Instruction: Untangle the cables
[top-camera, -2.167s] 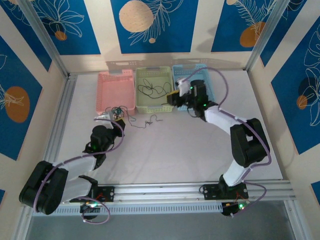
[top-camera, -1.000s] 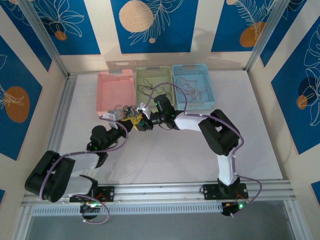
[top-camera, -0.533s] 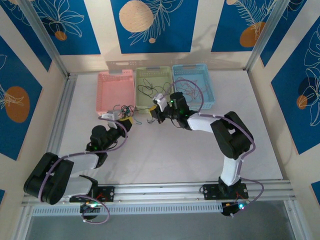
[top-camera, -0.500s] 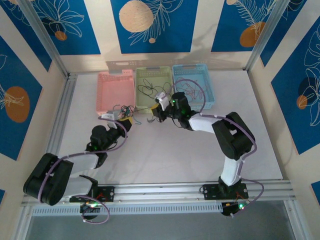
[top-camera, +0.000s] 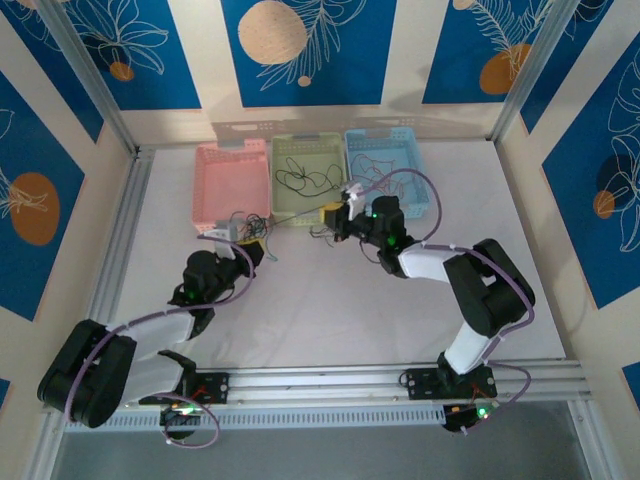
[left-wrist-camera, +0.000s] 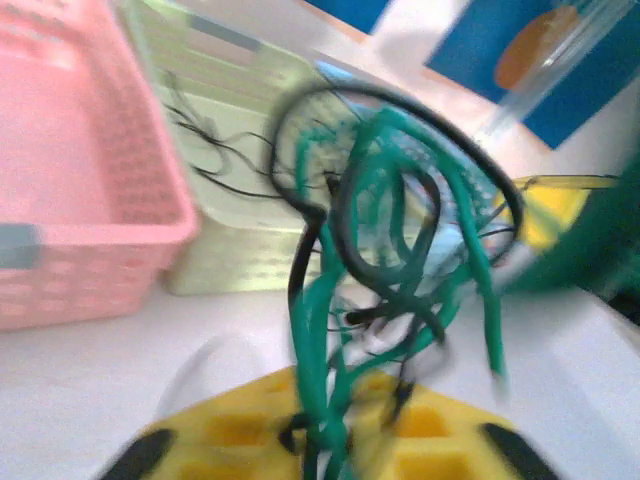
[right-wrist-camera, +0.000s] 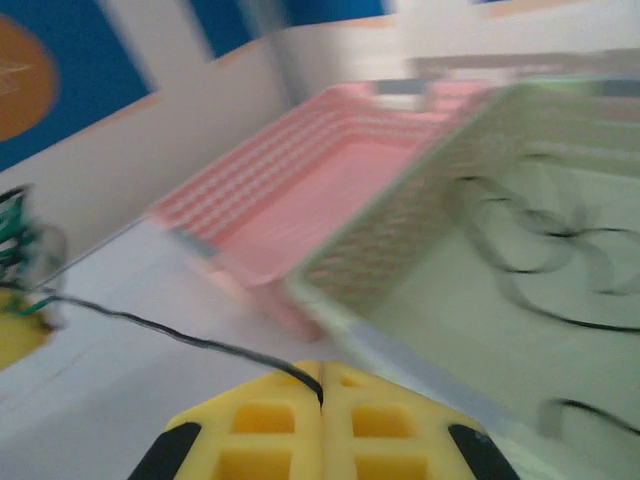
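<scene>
At the far left, the pink plastic slotted basket (top-camera: 230, 186) sat with nothing in it. Just in front of it your left gripper (left-wrist-camera: 320, 435) carried the small clump of green and black cables (left-wrist-camera: 312, 320), whose strands ran down into the seam of its yellow pads. The blur kept you from telling whether those jaws pinched the bundle or stood slightly apart. Next came the pale green basket (top-camera: 310, 140), with a few loose black wires (top-camera: 300, 180) lying on its floor. Near its front right corner, over the white table (top-camera: 330, 300), your right gripper (right-wrist-camera: 320, 400) had its jaws pressed together on one thin black wire (right-wrist-camera: 180, 335). That wire stretched leftward, well above the table, toward the clump. The light blue basket (top-camera: 380, 134) stood furthest right, with some thin red wires inside. You appeared to be drawing a single strand free while the left side anchored the rest. The next move probably called for a steady pull to the right with a firm hold on the clump, or the whole bundle would simply follow.
</scene>
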